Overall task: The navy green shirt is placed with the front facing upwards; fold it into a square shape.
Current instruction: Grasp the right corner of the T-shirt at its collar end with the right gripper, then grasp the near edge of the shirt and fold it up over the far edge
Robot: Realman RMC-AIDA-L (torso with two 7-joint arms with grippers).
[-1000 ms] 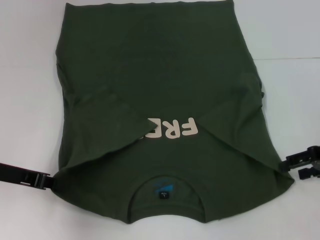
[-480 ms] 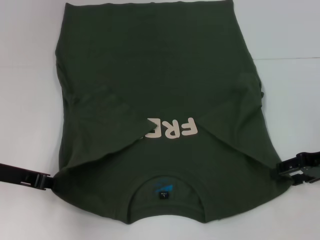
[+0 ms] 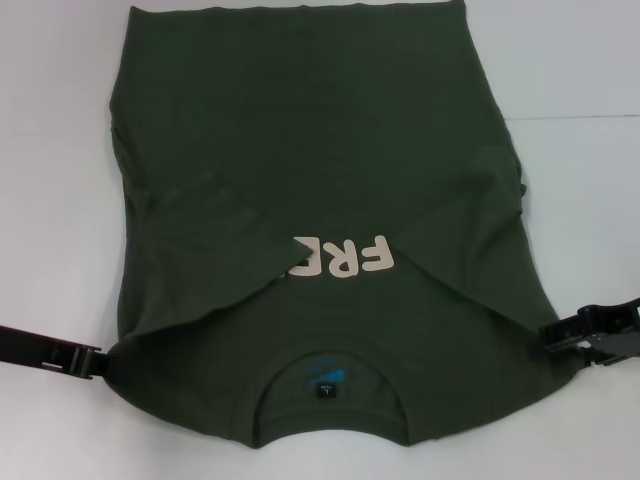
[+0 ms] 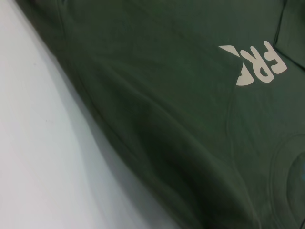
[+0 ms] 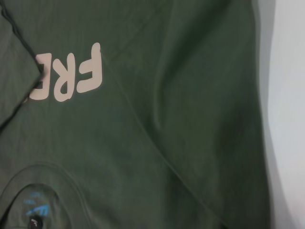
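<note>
As the right gripper (image 3: 556, 336) slides in to the dark olive-green cotton T-shirt (image 3: 320, 180) spread on the white table (image 3: 590, 150), its shoulder grasp nears; left gripper (image 3: 98, 362) waits opposite, jaws closed on the cloth, the right's open.

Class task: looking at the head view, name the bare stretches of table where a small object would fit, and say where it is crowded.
Bare white table lies beside the navy green shirt on the robot's right, and likewise on its left. A narrow strip runs along the near edge below the collar. It is crowded at both shoulder corners, where the left gripper and right gripper meet the cloth.
</note>
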